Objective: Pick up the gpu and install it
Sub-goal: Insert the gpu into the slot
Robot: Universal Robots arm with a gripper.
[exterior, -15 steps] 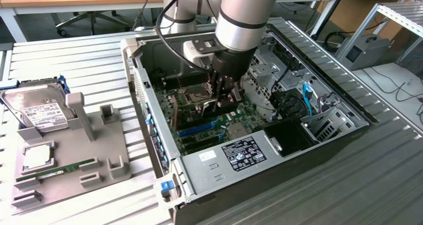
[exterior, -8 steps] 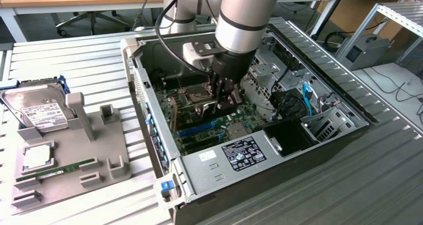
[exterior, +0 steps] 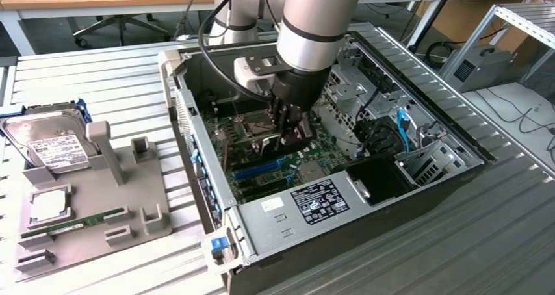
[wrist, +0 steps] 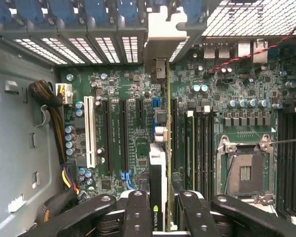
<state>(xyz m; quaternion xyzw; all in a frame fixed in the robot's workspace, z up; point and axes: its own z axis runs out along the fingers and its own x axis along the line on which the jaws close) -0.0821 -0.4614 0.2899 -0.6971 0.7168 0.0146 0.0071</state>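
Gripper (wrist: 164, 212) low inside the open case (exterior: 260, 210). 2 fingers (wrist: 138, 212) pinch the gpu (wrist: 158, 163) edge-on between them, over the motherboard (wrist: 118, 98) slots. Cannot tell if it is seated.

Judgement: hold the card upright, edge parallel to 1 slot, bracket meeting the rear opening, push straight down.

Card: thin green board, black cooler, silver bracket at the end away from the fingers.

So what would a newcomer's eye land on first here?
The big silver robot arm reaching down into the open computer case. Its gripper clamps a graphics card edge-on over the green motherboard. On the exterior view's left, a grey tray carries a hard drive.
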